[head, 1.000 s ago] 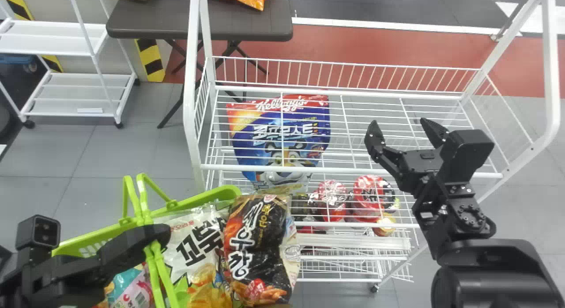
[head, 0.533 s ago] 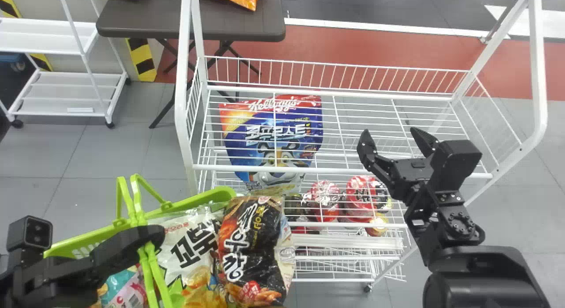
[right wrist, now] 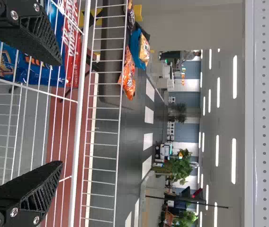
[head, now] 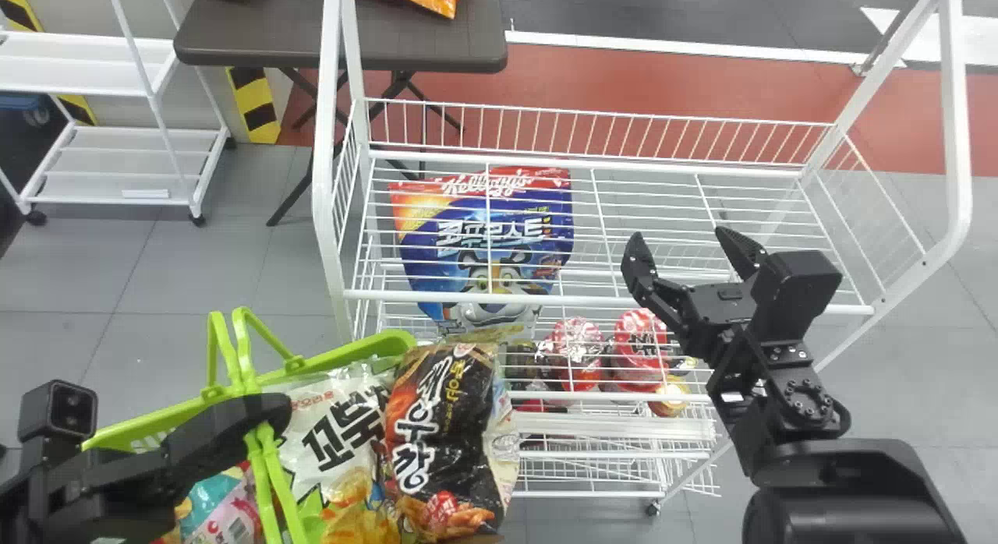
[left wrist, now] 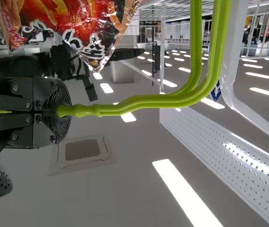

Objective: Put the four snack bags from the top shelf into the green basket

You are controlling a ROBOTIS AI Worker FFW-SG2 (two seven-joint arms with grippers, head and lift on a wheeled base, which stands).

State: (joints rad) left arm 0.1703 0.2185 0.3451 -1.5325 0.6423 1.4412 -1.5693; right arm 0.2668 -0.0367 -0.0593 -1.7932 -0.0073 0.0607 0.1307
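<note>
In the head view my left gripper (head: 273, 423) is at the lower left, shut on the handles of the green basket (head: 335, 349). A black snack bag (head: 448, 443), a white one (head: 335, 419) and a teal one (head: 214, 497) lie in the basket, the black one piled at its right side. The left wrist view shows my left gripper (left wrist: 61, 111) closed around the green handles (left wrist: 144, 103), beside part of a bag (left wrist: 73, 23). My right gripper (head: 679, 234) is open with nothing between its fingers, above the right part of the wire top shelf (head: 592, 301). In the right wrist view my right gripper (right wrist: 58, 112) has its fingers wide apart.
Behind the shelf's wires shows a large blue bag (head: 483, 248). Red-lidded cups (head: 577, 353) stand lower in the rack. White rack posts (head: 327, 139) rise at both ends. A dark table (head: 343, 41) with snack bags stands beyond, and a white cart (head: 125, 162) at far left.
The head view has shifted slightly. My right gripper has moved a little left and back toward the robot, still open. My left gripper still holds the basket handles.
</note>
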